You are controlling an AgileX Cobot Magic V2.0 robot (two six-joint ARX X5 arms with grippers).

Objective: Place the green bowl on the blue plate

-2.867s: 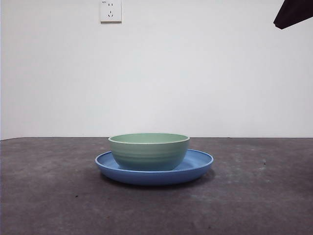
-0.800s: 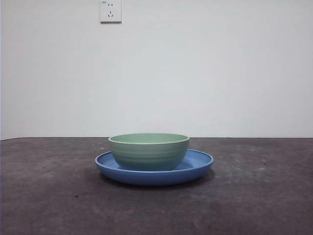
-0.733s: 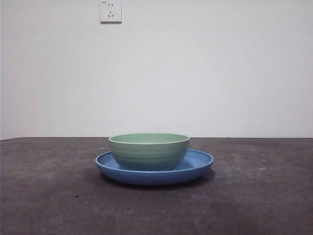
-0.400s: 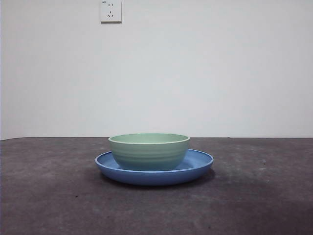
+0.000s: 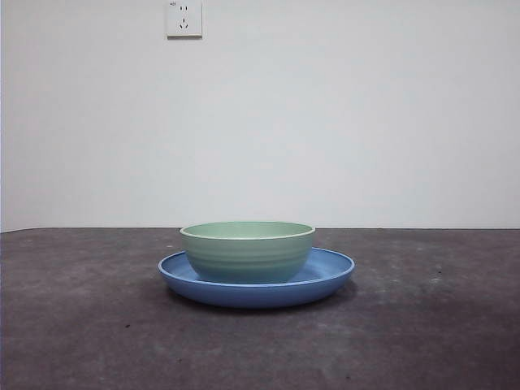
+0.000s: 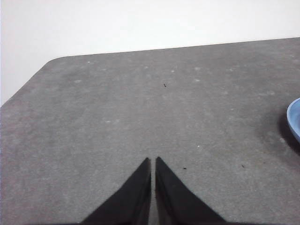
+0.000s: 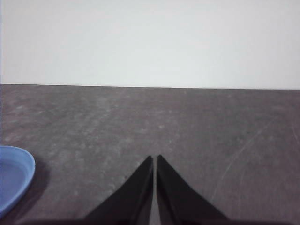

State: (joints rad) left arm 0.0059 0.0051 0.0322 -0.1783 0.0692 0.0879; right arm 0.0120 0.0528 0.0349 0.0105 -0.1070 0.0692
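Since the grey table (image 5: 81,325) fills most of what we see, we start there: it carries the blue plate (image 5: 333,272) near the middle, and the green bowl (image 5: 247,252) stands upright inside the plate's rim, resting on it. We judge the placing done, so no coming move turns on any reach. Both arms wait off to the sides. Our left gripper (image 6: 153,161) is clenched on nothing, with the plate's edge (image 6: 295,117) to its right. Our right gripper (image 7: 154,159) is likewise pinched together and empty, with the plate (image 7: 14,178) to its left. The right one looks nearer.
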